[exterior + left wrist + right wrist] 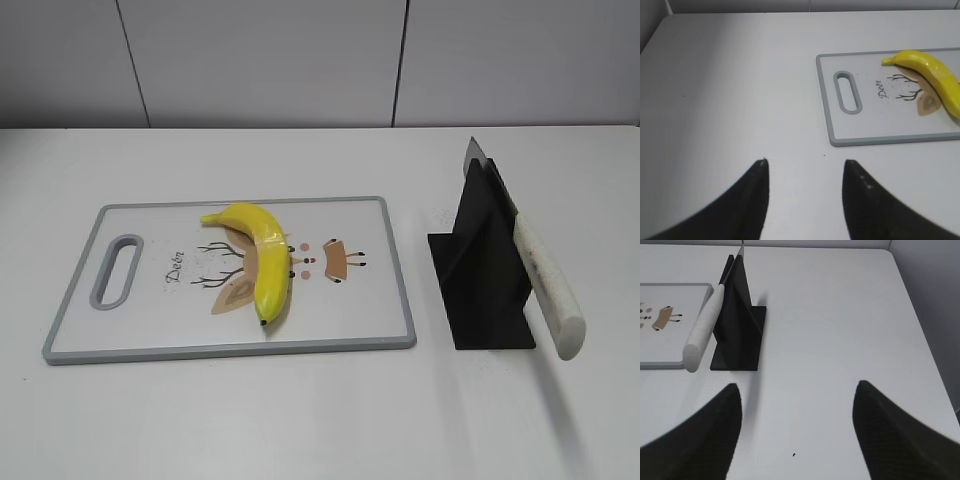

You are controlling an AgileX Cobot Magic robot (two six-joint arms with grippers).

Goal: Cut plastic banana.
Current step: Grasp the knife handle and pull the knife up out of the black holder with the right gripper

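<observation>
A yellow plastic banana lies on a white cutting board with a grey rim; both also show in the left wrist view, the banana on the board. A knife with a white handle rests blade-up in a black stand; the right wrist view shows the knife handle and the stand too. My left gripper is open and empty over bare table, left of the board. My right gripper is open and empty, right of the stand. Neither gripper shows in the exterior view.
The board has a grey handle slot at its left end and a deer drawing under the banana. The white table ends at a grey panelled wall behind. The table's right edge runs near my right gripper.
</observation>
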